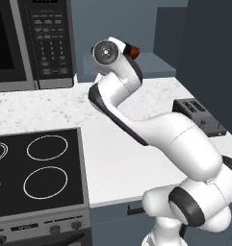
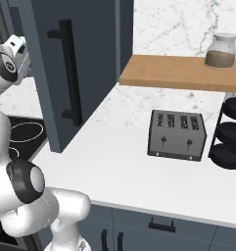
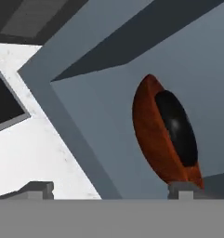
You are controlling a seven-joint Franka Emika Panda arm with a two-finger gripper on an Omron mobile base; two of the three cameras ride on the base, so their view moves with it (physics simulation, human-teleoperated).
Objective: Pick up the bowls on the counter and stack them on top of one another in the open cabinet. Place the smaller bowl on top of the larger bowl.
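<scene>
The two fingers (image 3: 106, 190) show as grey tips low in the hand view, spread wide with nothing between them; the right tip (image 3: 181, 189) sits just below the brown bowl's rim.

Just past that tip, the brown bowl (image 3: 148, 135) rests on the cabinet shelf (image 3: 99, 125), and the black bowl (image 3: 176, 128) sits nested inside it. The hand camera is rolled, so the pair looks tipped on edge; judged from the base views, they more likely sit level on the shelf. In the left base view a sliver of the brown bowl (image 1: 132, 49) peeks out beside the wrist, against the cabinet.

As a judgement, the stack looks done: small bowl in large, both inside the cabinet, fingers free of them.

On handling: both bowls look rigid. The black one is glossy and probably slick, so its rim is the sensible place to pinch, one finger inside and one outside. The brown one is wide and shallow, too broad to span, so it also wants a rim grip. A nudge to the brown bowl would likely carry the black one with it.

Beside the cabinet, the bench (image 1: 117, 158) runs white and speckled; the toaster (image 2: 177, 135) stands farther along it.
</scene>
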